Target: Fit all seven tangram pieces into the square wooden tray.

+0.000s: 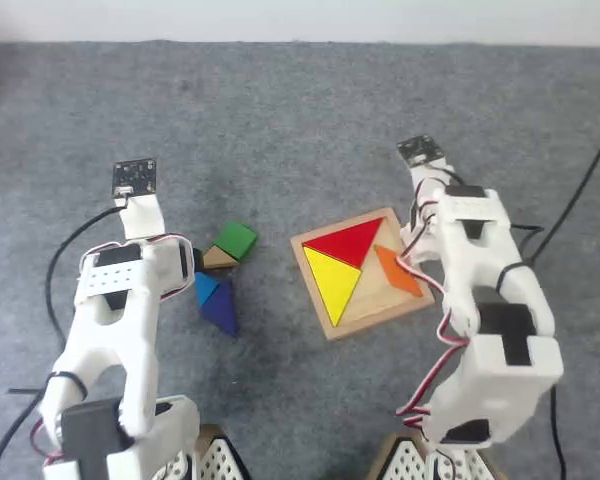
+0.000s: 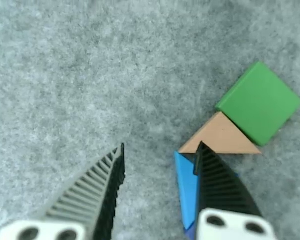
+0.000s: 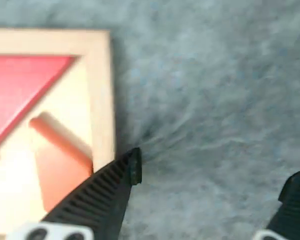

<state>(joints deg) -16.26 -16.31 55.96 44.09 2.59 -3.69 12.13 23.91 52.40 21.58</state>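
Note:
The square wooden tray (image 1: 393, 310) lies mid-table and holds a red triangle (image 1: 347, 242), a yellow triangle (image 1: 332, 281) and an orange piece (image 1: 396, 270). On the carpet to its left sit a green square (image 1: 236, 240), a tan triangle (image 1: 218, 258), a light blue triangle (image 1: 206, 288) and a dark blue piece (image 1: 221, 312). My left gripper (image 2: 160, 152) is open just above the carpet, one finger over the light blue triangle (image 2: 186, 192), close to the tan triangle (image 2: 221, 139) and green square (image 2: 260, 101). My right gripper (image 3: 217, 170) is open beside the tray's edge (image 3: 101, 95), near the orange piece (image 3: 60, 165).
Grey carpet covers the whole table, with open room at the back and between the loose pieces and the tray. Black cables (image 1: 65, 262) run along the outer side of each arm. The arm bases stand at the front edge.

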